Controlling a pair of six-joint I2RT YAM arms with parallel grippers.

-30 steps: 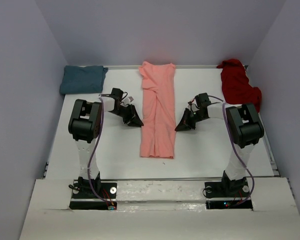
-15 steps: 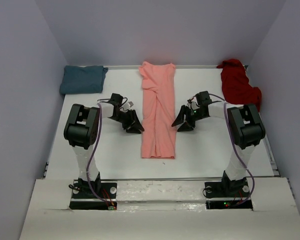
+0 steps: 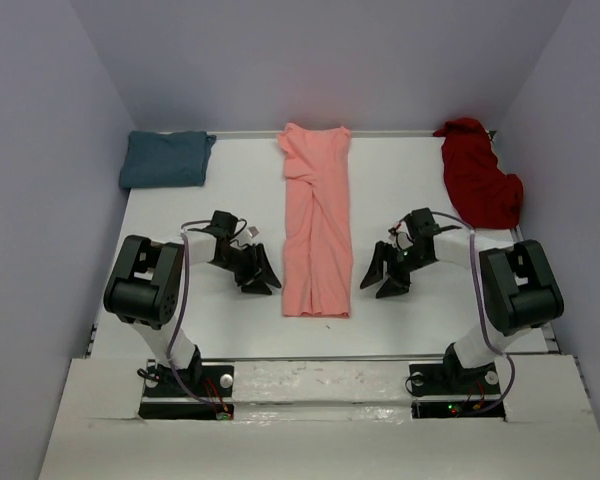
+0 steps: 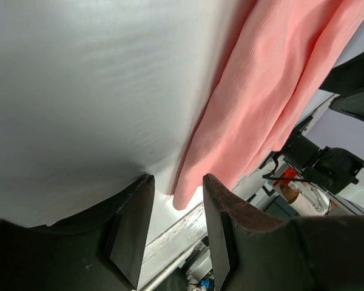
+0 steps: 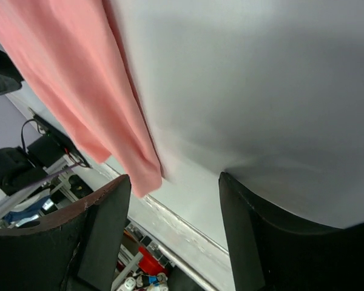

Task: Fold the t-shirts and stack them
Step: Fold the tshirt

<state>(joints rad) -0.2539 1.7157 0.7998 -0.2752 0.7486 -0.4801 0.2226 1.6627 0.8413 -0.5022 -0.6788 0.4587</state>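
**Twin grippers flank folded pink shirt, jaws apart**

The salmon-pink t-shirt, folded into a long narrow strip, lies lengthwise down the middle of the white table, and its near end sits between the two tools. The left gripper is just beside the strip's left edge, close to that near end. The right gripper stands a little farther off the right edge. Neither holds any cloth.

From the left wrist, the dark fingers are spread over bare tabletop, with the shirt's near corner showing just beyond the gap. From the right wrist, the fingers are set wider still, again with only the table between them and the pink hem off to one side.

Both arms are folded low. The left arm and the right arm have their bulky joints pushed out toward the table's sides, and their forearms angle inward at the shirt. Their bases are fixed to a white rail along the near edge.

The teal t-shirt lies folded in the far left corner. The dark red t-shirt is crumpled at the far right, against the wall. Plain lilac walls close in the table on three sides
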